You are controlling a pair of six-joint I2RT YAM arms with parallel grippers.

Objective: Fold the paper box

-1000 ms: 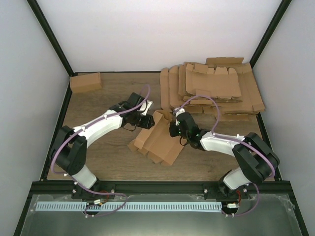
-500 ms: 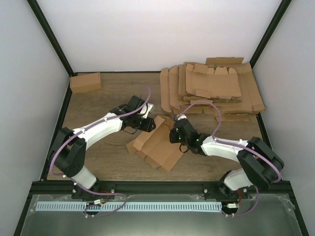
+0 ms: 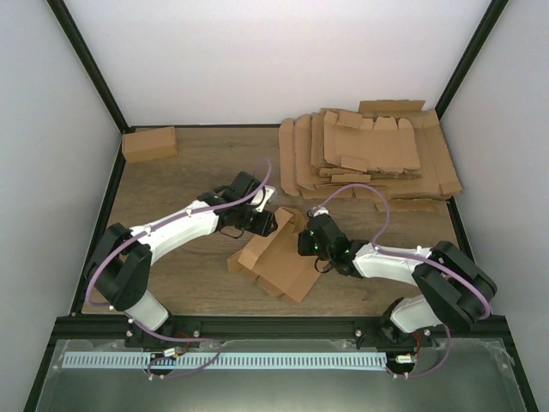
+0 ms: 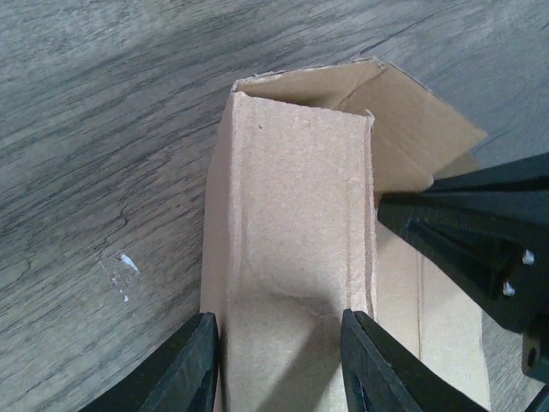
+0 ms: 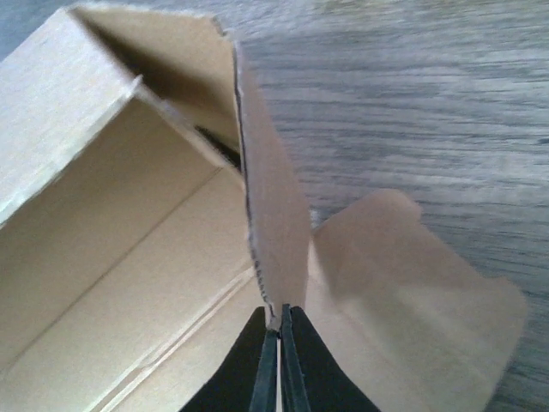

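The paper box [image 3: 279,256] lies half-folded at the table's middle, brown cardboard with its walls partly raised. My left gripper [image 3: 268,221] is at its far end. In the left wrist view its fingers [image 4: 193,369] straddle an upright wall panel [image 4: 292,232] and press on its two edges; the panel is dented between them. My right gripper [image 3: 307,242] is at the box's right side. In the right wrist view it [image 5: 276,330] is shut on the bottom edge of a thin upright flap [image 5: 270,223]. The right gripper also shows in the left wrist view [image 4: 480,245], black, beside the panel.
A stack of flat cardboard blanks [image 3: 369,154] fills the back right of the table. A finished small box [image 3: 149,143] sits at the back left corner. Black frame posts line both sides.
Both grippers and the box have shifted slightly toward the near side. The left arm has stretched further over the box, and the box's far end has lifted and closed in.
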